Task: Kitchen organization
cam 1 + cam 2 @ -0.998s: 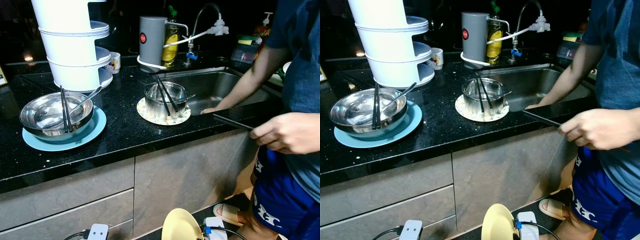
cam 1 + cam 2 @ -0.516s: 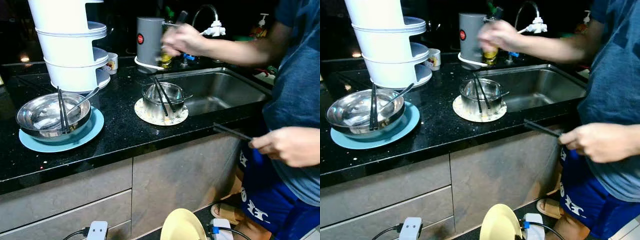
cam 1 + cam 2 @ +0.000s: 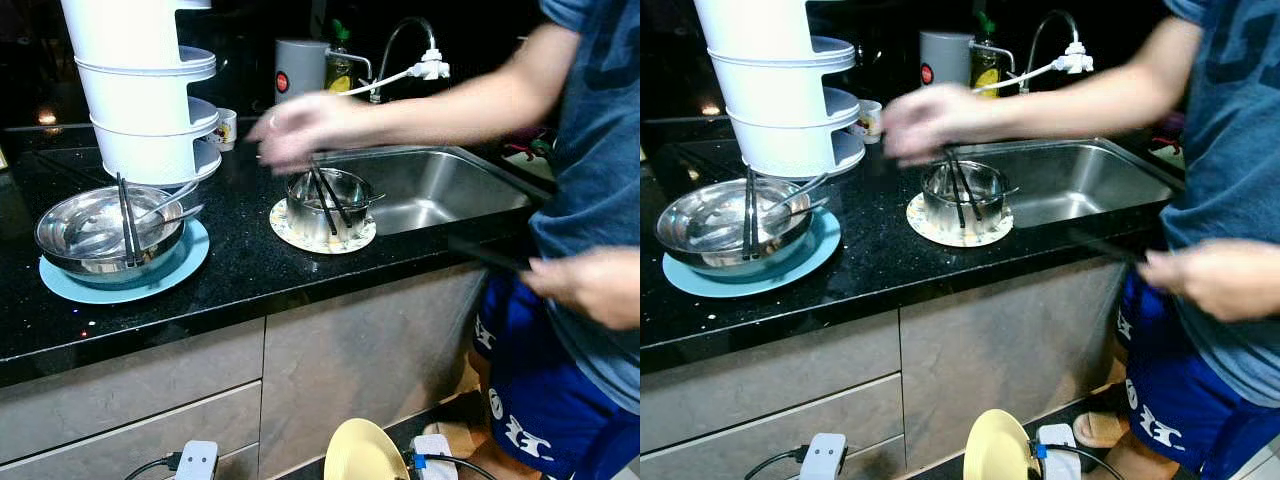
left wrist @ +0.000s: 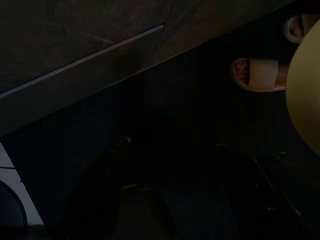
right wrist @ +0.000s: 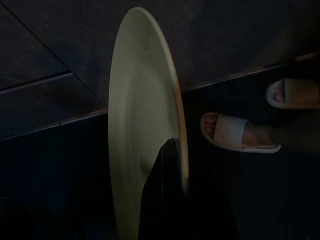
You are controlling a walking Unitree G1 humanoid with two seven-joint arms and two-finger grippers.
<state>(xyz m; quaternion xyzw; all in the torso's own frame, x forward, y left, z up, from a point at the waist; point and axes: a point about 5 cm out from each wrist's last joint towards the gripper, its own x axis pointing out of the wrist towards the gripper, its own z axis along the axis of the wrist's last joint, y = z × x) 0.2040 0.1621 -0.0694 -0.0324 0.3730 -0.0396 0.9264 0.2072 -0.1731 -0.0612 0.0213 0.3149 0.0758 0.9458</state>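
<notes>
Plate: one pale yellow plate [image 5: 142, 125] stands on edge, low before the cabinet, clamped at its rim by the right pincer [image 5: 167, 165].
Left pincer: hangs idle in shade, grip unclear.
Table: two steel bowls [image 3: 108, 232] [image 3: 330, 195], each holding black chopsticks [image 3: 128, 220].
Person: hand [image 3: 300, 128] reaches over the middle bowl; other hand [image 3: 590, 285] by the table's front edge.

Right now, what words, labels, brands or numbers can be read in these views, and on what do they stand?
None can be read.
Grey canister: a red round mark, no legible text.
Yellow bottle: label too blurred.
Small mug: print too small.
Person's shorts: white print, not readable.
</notes>
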